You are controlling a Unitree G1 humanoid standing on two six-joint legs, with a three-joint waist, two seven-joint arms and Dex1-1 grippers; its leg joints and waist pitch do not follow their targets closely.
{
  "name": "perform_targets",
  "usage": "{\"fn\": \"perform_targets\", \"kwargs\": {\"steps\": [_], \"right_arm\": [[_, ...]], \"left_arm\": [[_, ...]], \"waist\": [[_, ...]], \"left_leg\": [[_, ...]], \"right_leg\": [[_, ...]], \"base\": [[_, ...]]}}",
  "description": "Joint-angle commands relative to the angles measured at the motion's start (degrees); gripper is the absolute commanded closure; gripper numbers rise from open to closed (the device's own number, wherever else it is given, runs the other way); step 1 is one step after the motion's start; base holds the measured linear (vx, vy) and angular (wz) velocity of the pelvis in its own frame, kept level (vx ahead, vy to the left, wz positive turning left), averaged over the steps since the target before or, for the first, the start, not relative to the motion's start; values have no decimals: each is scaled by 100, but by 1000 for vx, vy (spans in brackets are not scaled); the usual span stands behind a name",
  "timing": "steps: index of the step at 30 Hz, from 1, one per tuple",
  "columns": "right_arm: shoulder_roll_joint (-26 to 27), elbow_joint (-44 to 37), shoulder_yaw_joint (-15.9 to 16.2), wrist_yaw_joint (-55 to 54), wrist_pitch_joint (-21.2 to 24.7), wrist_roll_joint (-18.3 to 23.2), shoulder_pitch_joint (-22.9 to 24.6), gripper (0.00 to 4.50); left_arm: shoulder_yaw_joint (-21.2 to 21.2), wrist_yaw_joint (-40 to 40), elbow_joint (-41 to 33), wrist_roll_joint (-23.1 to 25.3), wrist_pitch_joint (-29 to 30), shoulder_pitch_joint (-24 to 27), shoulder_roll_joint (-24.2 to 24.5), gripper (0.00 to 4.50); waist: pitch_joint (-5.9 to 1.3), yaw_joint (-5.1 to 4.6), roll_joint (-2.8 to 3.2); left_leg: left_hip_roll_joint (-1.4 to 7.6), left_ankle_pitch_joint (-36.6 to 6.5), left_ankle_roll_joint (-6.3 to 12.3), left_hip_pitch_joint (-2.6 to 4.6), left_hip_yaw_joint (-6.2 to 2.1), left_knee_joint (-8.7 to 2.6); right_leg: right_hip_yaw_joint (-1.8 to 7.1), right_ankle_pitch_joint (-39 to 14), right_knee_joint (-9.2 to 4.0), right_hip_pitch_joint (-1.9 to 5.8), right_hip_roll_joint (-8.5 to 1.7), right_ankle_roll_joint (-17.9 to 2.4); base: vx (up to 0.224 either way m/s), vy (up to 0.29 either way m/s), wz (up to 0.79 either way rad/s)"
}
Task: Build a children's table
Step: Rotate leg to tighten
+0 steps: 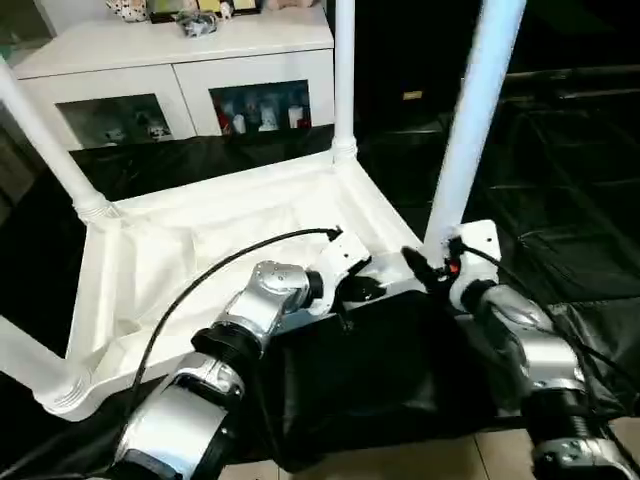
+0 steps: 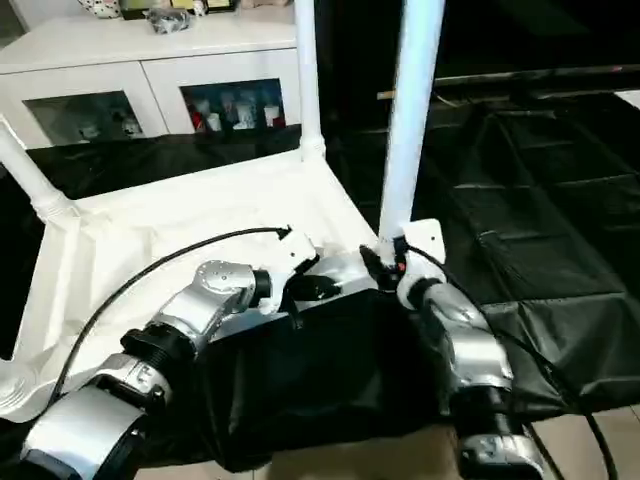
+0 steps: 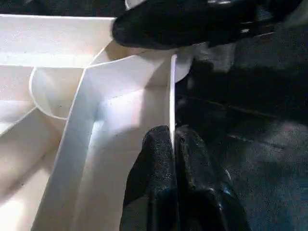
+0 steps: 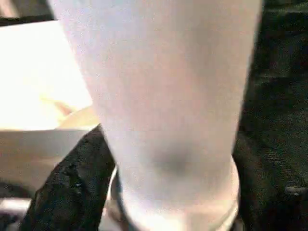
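The left gripper (image 3: 172, 159) is pinched tight on the thin side rim (image 3: 172, 96) of the upturned children's table (image 1: 200, 250), one black finger on each face of the wall, close to the near corner on the robot's right. At that corner the right gripper (image 4: 168, 192) wraps its black fingers (image 4: 72, 187) around the foot of a white tubular leg (image 1: 470, 120), grasping it just above the round corner socket (image 3: 144, 60); the leg stands nearly upright but leans a little away from the tabletop, so I judge it is being seated, not yet pressed home. The children's table lies ribbed underside up on the black-draped counter (image 1: 560, 170), straight in front of the robot. Another leg (image 1: 344, 70) rises from the far corner on the same side, one (image 1: 45, 135) slants out of the far corner opposite, and a fourth (image 1: 25, 365) juts from the near corner on the robot's left. All four are thus in place or nearly so, by my reckoning: what remains is pushing this last leg down and turning the table onto its feet. Beyond stands a white glass-door cabinet (image 1: 180, 70).
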Motion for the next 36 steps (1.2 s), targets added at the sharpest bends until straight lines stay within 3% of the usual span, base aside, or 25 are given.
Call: {"fn": "perform_targets", "kwargs": {"steps": [1, 6, 11, 14, 17, 18, 19, 25, 29, 32, 36], "right_arm": [[-55, -214, 818, 1054, 165, 133, 210, 71], [-661, -608, 995, 1982, 163, 252, 399, 63], [-1075, -801, 1032, 2589, 28, 277, 493, 63], [-1252, -850, 1036, 2894, -40, 285, 525, 63], [-1321, -873, 1037, 3031, -37, 352, 526, 95], [-1343, -889, 1041, 3106, -10, 408, 525, 95], [-1345, -895, 1050, 3143, -1, 433, 525, 115], [-1175, -991, 1078, 3109, 94, 498, 604, 167], [-1040, -1009, 1075, 2938, 110, 493, 670, 175], [-715, -625, 967, 2051, 103, 217, 553, 176], [-187, 29, 701, 605, 91, -153, 282, 176]], "left_arm": [[29, -466, -357, -344, -343, 20, -50, 450], [-137, -1421, -752, -522, -135, 242, 286, 450], [-221, -2031, -999, -597, 33, 382, 601, 450], [-200, -2295, -1047, -609, 89, 407, 763, 450], [-183, -2417, -1160, -640, 183, 446, 865, 450], [-173, -2473, -1238, -656, 237, 474, 915, 450], [-169, -2491, -1269, -660, 259, 486, 931, 450], [-139, -2320, -1299, -658, 272, 501, 867, 450], [-48, -2020, -1250, -617, 292, 477, 742, 450], [59, -1265, -969, -477, 163, 342, 514, 450], [212, -150, -511, -316, 20, 89, 136, 450]], "waist": [[-343, -6, -157], [-329, 30, -166], [-331, 67, -140], [-342, 70, -136], [-344, 70, -141], [-350, 79, -179], [-353, 87, -156], [-346, 101, -175], [-339, 99, -178], [-338, 74, -192], [-309, -20, -190]], "left_leg": [[287, -1696, 530, 70, -181, -407], [319, -1609, 636, 60, -171, -407], [350, -1655, 579, 92, -161, -416], [350, -1591, 574, 80, -164, -415], [347, -1550, 588, 76, -161, -409], [348, -1485, 614, 76, -158, -399], [354, -1383, 661, 70, -155, -392], [346, -1379, 648, 77, -150, -386], [345, -1434, 586, 80, -155, -394], [329, -1467, 517, 86, -160, -389], [288, -1815, 275, 115, -183, -403]], "right_leg": [[160, -2095, -496, 219, -241, -1027], [159, -2015, -471, 243, -240, -1158], [173, -1902, -434, 206, -229, -1282], [175, -1710, -411, 223, -232, -1328], [175, -1613, -400, 229, -239, -1378], [178, -1574, -387, 233, -248, -1401], [176, -1473, -375, 233, -242, -1438], [176, -1572, -386, 225, -240, -1408], [180, -1662, -396, 221, -240, -1369], [181, -1808, -415, 206, -240, -1307], [158, -2490, -493, 172, -235, -1105]], "base": [[0, 0, 0], [0, 0, 0], [0, 0, 0], [0, 0, 0], [0, 0, 0], [0, 0, 0], [0, 0, 0], [0, 0, 0], [0, 0, 0], [0, 0, 0], [0, 0, 0]]}}
